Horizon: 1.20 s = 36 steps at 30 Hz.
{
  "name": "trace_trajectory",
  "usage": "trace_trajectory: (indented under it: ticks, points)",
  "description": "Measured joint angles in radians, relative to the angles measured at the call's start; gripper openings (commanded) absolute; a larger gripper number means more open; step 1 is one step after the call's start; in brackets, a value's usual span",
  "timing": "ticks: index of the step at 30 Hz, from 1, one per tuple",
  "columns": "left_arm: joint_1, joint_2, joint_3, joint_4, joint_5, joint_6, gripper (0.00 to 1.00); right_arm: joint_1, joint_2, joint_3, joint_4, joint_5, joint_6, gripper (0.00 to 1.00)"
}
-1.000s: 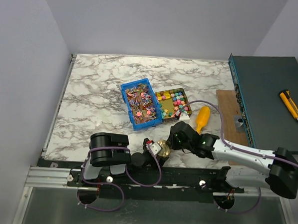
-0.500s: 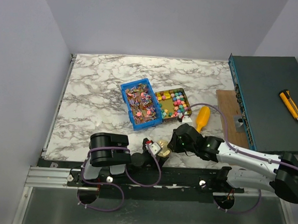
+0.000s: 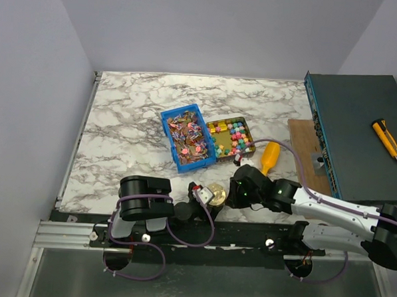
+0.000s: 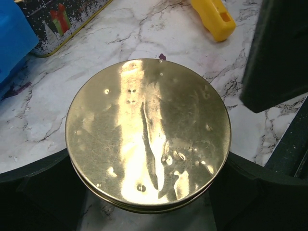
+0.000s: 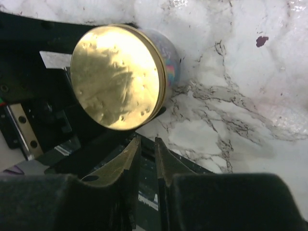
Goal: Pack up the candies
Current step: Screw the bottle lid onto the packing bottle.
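From where I stand, the packing looks far from finished. The candies sit in two open containers around the middle of the white marbled table (image 3: 133, 118). The shiny wrapped candies (image 3: 189, 138) in red, purple and brown fill a blue plastic bin (image 3: 168, 123). The chunky candies (image 3: 234, 136) in pink, yellow, green and blue lie in a rectangular gold-rimmed tin (image 3: 247, 129) touching the bin's right side. Both look well filled.

A yellow-orange plastic scoop (image 3: 270, 157) lies on the marble just right of that tin, with nothing holding it.

At the near edge, the left gripper (image 3: 207, 195) is clamped around a small round tin with a gold lid (image 4: 147, 134), one finger on each side of its wall. The lid is on and the tin is tipped, its gold face turned up and towards the right arm. I can't tell whether any sweets are inside it.

The right gripper (image 5: 144, 156) hovers just right of the round tin. Its fingers are drawn almost together, with only a slit between them and nothing in it. My guess is the lid has to come off before anything gets scooped.

The sweets themselves lie jumbled, pointing every way, and each is too small to judge singly. The heap of wrapped ones follows the bin's long axis, which runs near to far and leans a little left at the far end.
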<state>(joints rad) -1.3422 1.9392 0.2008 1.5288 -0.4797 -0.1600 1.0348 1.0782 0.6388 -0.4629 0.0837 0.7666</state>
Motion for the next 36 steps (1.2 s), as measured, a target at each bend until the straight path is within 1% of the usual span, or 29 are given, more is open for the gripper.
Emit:
trace_trajectory:
  ticks: [5,9,12,17,21,24,32,36]
  points:
    - [0.008,0.0,0.0,0.0,-0.016,-0.004,0.9,0.005,-0.006,0.094,-0.118,0.01,-0.009,0.23]
    - [0.008,0.0,0.0,0.0,-0.019,-0.004,0.9,0.005,0.004,0.182,-0.158,0.066,-0.018,0.25]
    - [0.008,0.0,-0.001,0.0,-0.018,-0.003,0.9,0.005,0.043,0.233,-0.163,0.113,-0.034,0.27]
    - [0.009,0.0,-0.008,0.0,-0.018,-0.003,0.89,0.005,0.138,0.272,-0.14,0.159,-0.086,0.27]
    - [0.009,0.0,-0.016,0.0,-0.018,-0.003,0.89,-0.004,0.248,0.285,-0.086,0.152,-0.125,0.27]
    - [0.01,-0.006,-0.025,0.0,-0.018,-0.002,0.89,-0.018,0.296,0.286,-0.053,0.133,-0.147,0.27]
    - [0.011,-0.01,-0.031,0.001,-0.018,-0.002,0.89,-0.082,0.316,0.281,0.036,0.067,-0.194,0.27]
    - [0.011,-0.009,-0.031,0.001,-0.018,0.0,0.89,-0.094,0.316,0.248,0.076,0.026,-0.204,0.27]
